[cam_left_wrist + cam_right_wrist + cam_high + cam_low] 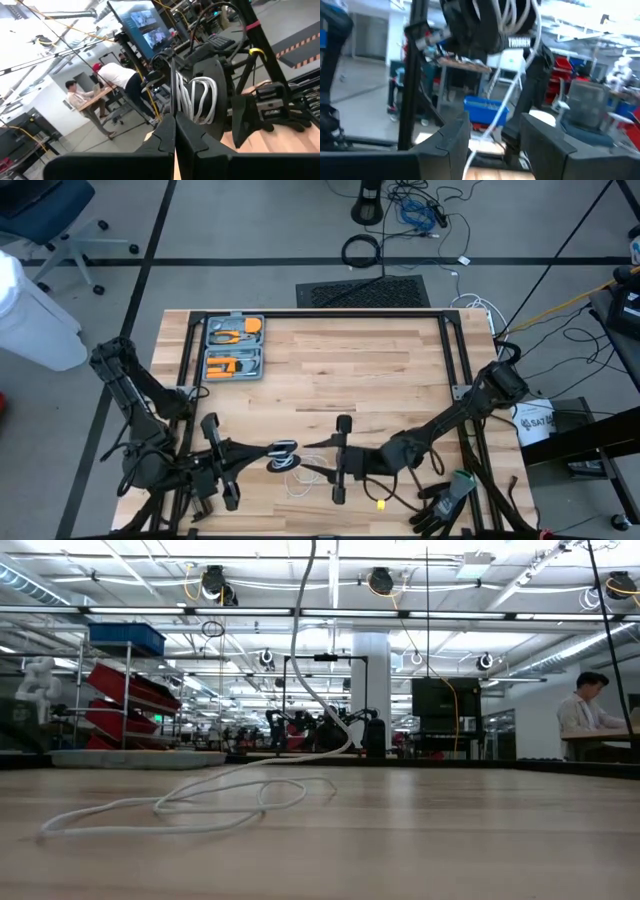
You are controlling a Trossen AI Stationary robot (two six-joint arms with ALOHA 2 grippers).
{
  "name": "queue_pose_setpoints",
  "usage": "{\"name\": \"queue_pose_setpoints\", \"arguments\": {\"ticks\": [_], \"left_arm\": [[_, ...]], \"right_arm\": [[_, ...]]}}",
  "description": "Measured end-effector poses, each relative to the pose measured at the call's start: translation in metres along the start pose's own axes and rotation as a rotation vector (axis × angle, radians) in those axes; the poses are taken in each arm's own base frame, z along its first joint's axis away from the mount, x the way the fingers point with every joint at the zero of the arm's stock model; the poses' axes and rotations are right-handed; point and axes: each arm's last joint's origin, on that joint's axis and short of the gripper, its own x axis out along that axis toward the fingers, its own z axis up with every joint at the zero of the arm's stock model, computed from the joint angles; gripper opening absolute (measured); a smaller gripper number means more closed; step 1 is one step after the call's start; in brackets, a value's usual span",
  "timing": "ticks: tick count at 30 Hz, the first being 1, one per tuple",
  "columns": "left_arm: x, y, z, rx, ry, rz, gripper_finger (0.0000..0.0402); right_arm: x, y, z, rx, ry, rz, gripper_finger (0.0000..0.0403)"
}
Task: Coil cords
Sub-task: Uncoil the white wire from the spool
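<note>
The left gripper [262, 451], jaws together, holds the black-and-silver reel [283, 448] up at the table's near edge so the white cord [190, 802] can wind on, while the right gripper [318, 463] stands apart beside it, slack trailing on the table [330, 370].

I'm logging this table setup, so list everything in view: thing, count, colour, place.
cord: one, white, loose loops on the table's near middle, rising to the reel
reel: one, black and silver, between the grippers
tool case: one, grey, orange tools inside, far left of table
gloves: black and green, near right edge
table: one, light wood
left gripper: fingers shut, beside the reel
right gripper: fingers open, cord running between them
</note>
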Motion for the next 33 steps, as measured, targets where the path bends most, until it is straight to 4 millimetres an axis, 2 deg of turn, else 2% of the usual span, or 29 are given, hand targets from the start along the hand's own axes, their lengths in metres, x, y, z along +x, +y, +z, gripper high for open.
{"name": "queue_pose_setpoints", "arguments": {"ticks": [7,18,25,33], "left_arm": [[0.008,0.001,-0.006,-0.003,0.029,0.011,0.0001],[0.011,0.001,-0.006,-0.004,0.006,-0.018,0.0001],[0.011,0.001,-0.006,-0.004,0.006,-0.018,0.0001],[0.011,0.001,-0.006,-0.003,0.006,-0.018,0.0001]], "right_arm": [[0.012,-0.017,-0.003,0.067,-0.045,0.104,0.0169],[0.018,-0.028,-0.006,0.086,-0.041,0.088,0.0159],[0.019,-0.03,-0.009,0.083,-0.023,0.084,0.0115],[0.021,-0.033,-0.01,0.072,-0.032,0.124,0.0019]]}}
